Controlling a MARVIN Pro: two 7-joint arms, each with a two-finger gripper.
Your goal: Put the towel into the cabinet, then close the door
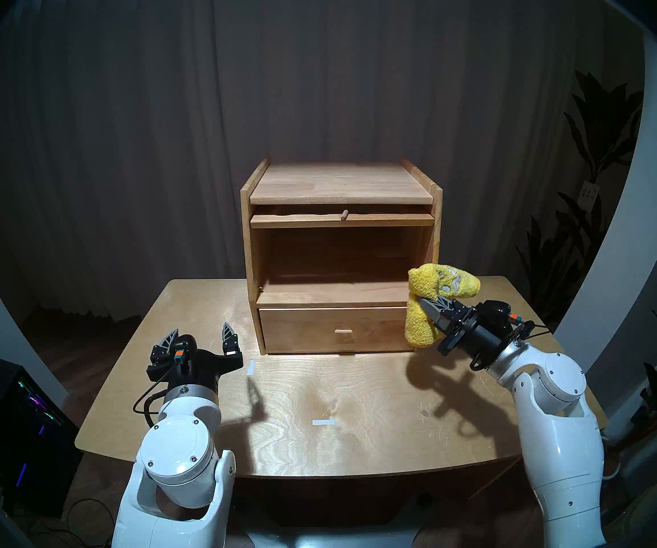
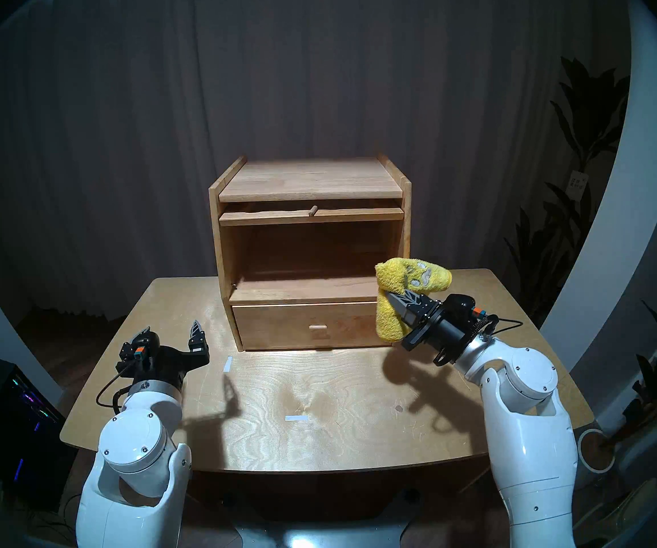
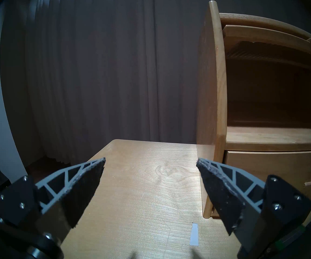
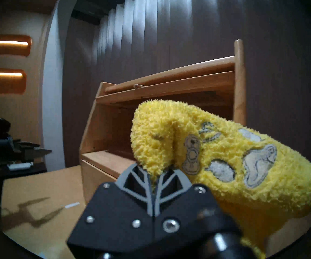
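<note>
The wooden cabinet (image 1: 340, 187) stands at the back middle of the table, its upper compartment open and empty. The door (image 1: 342, 220) is slid up flat under the top board, its peg knob (image 1: 344, 214) pointing out. My right gripper (image 1: 422, 300) is shut on the yellow towel (image 1: 422, 325), which hangs in the air in front of the cabinet's right front edge, at the height of the open compartment. The towel (image 4: 225, 159) fills the lower right part of the right wrist view, motif showing. My left gripper (image 1: 200, 331) is open and empty, in the air over the table left of the cabinet (image 3: 216, 103).
The plain drawer (image 1: 335, 329) below the compartment is shut. Two white tape strips (image 1: 251, 367) (image 1: 323, 422) lie on the table (image 1: 358, 448). A dark curtain hangs behind, plants stand at the right, and a computer case (image 1: 22, 416) stands on the floor at the left.
</note>
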